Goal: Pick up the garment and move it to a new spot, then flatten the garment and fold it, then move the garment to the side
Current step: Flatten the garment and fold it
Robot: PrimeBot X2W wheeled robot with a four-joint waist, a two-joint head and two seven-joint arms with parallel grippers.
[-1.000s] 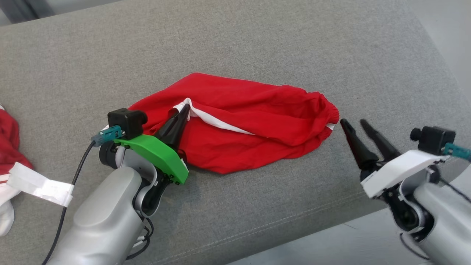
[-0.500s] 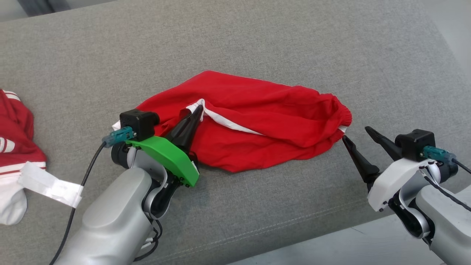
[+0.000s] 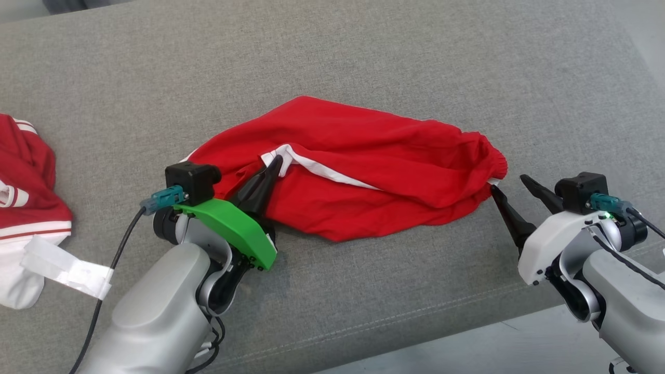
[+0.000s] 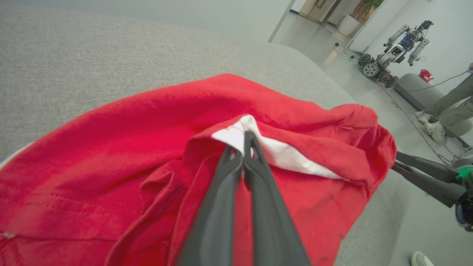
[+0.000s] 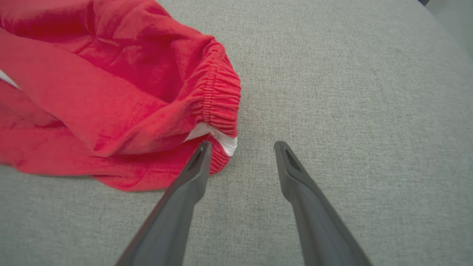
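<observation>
Nearest me, my left arm comes up from the bottom edge at a slant with its green wrist cover on top. The left claw (image 3: 277, 161) is pinched tight on a white-trimmed fold of the red garment (image 3: 374, 156), and the cloth bunches round its tips. My right arm enters at the lower right corner, partly cut off. The right claw (image 3: 508, 183) is spread wide with nothing between its fingers. Its inner fingertip sits at the garment's gathered elastic end, and I cannot tell whether it touches.

The garment lies rumpled across the middle of the grey surface (image 3: 363, 62), its underside hidden. To my left a second red-and-white garment (image 3: 26, 171) is cut off by the frame, with a white strip (image 3: 67, 265) beside it. Far off in the left wrist view, another robot (image 4: 391, 55) and a person's legs (image 4: 452, 98) are small and hard to make out.
</observation>
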